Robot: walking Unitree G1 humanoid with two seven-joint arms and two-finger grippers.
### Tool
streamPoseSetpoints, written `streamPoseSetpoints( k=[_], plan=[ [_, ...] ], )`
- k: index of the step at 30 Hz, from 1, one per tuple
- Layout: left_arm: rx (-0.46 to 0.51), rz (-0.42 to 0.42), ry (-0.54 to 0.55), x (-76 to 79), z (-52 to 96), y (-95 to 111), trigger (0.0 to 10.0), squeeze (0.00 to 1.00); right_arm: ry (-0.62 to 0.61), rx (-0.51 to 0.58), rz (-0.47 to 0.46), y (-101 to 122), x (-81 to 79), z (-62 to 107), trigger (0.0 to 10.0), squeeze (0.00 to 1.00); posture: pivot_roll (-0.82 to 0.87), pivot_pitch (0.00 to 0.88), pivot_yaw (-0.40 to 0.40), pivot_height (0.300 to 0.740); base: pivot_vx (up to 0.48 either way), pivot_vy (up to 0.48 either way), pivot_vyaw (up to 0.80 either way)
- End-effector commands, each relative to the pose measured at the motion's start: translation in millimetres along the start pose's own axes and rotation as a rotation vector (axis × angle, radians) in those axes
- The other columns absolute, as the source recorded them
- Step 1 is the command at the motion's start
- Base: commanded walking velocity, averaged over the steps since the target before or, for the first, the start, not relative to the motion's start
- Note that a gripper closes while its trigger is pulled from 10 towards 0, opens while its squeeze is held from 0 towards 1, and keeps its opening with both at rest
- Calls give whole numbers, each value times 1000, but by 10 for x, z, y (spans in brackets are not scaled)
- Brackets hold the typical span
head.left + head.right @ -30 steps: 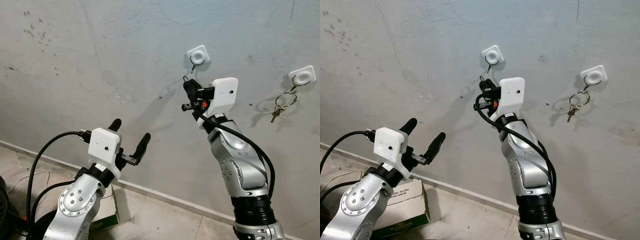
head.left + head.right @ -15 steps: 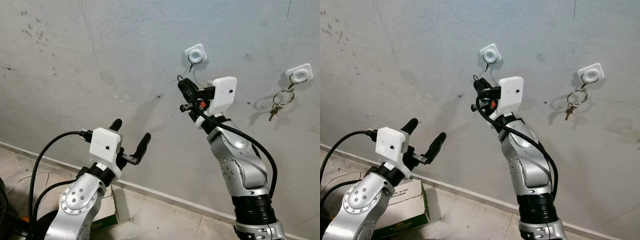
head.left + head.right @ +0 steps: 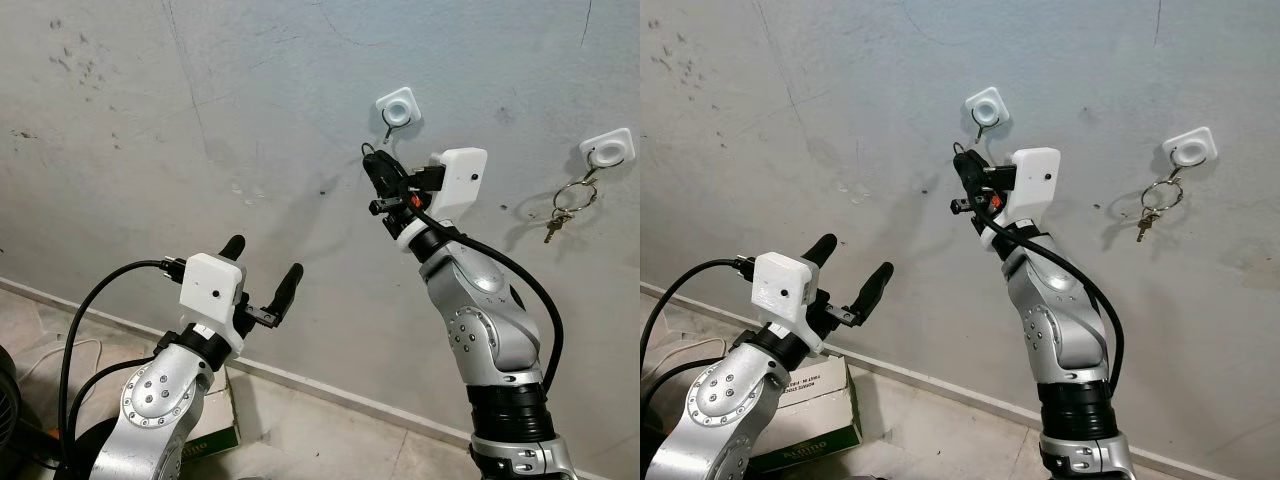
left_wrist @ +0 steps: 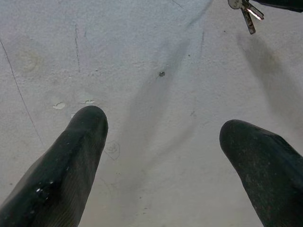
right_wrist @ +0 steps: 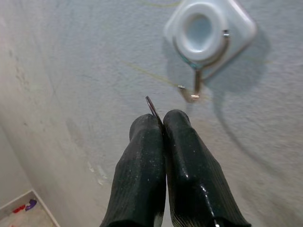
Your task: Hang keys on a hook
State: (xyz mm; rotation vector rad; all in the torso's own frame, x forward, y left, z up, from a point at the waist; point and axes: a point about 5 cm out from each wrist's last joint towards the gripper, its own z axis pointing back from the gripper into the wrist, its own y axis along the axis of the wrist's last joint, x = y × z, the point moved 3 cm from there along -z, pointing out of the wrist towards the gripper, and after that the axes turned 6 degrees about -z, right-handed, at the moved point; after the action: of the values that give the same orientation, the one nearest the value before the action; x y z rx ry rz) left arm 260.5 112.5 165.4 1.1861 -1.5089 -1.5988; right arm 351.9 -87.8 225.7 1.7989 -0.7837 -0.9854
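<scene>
A white wall hook (image 3: 397, 108) with a metal prong (image 5: 196, 90) sits on the grey wall. My right gripper (image 3: 377, 168) is raised just below and left of it, shut on a key ring (image 5: 152, 107) that pokes out between the fingertips (image 5: 177, 124). The ring's tip stays short of the prong. The keys (image 4: 244, 12) dangle under that gripper. My left gripper (image 3: 263, 258) is held lower down to the left, open and empty, facing the wall.
A second white hook (image 3: 607, 150) further right carries another ring with keys (image 3: 562, 212). A cardboard box (image 3: 810, 410) lies on the floor by the baseboard (image 3: 330, 392). A black cable (image 3: 85, 320) loops from my left arm.
My right gripper with the key ring has risen slightly toward the hook and its wrist has tilted. The left arm has hardly moved.
</scene>
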Motion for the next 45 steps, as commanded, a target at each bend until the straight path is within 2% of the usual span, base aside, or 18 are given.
streamPoseSetpoints(
  k=[1, 9, 13, 25, 34, 45],
  plan=[
    [-2, -2, 4, 0, -1, -5, 10000, 0, -3, 13, -10, 57, 4, -31, 10000, 0, 187, 33, -10, 740, 0, 0, 0],
    [1, -1, 4, -5, -3, -2, 10000, 0, -16, 17, -35, 76, 58, -28, 10000, 0, 187, 35, -9, 740, 0, 0, 0],
    [0, 0, 3, 3, -5, -5, 10000, 0, 20, 15, -71, 100, 53, -32, 10000, 0, 187, 35, -9, 740, 0, 0, 0],
    [-2, -1, 1, 8, -5, -9, 10000, 0, 18, 28, -87, 142, 89, -35, 10000, 0, 188, 36, -7, 740, 0, 0, 0],
    [-3, 0, 0, 17, -4, -8, 10000, 0, -55, 11, -133, 83, 207, -35, 10000, 0, 189, 37, -8, 740, 0, 0, 0],
    [-3, 1, -2, 28, -5, -7, 10000, 0, -101, -12, -172, -3, 241, -33, 10000, 0, 191, 39, -8, 740, 0, 0, 0]
  ],
)
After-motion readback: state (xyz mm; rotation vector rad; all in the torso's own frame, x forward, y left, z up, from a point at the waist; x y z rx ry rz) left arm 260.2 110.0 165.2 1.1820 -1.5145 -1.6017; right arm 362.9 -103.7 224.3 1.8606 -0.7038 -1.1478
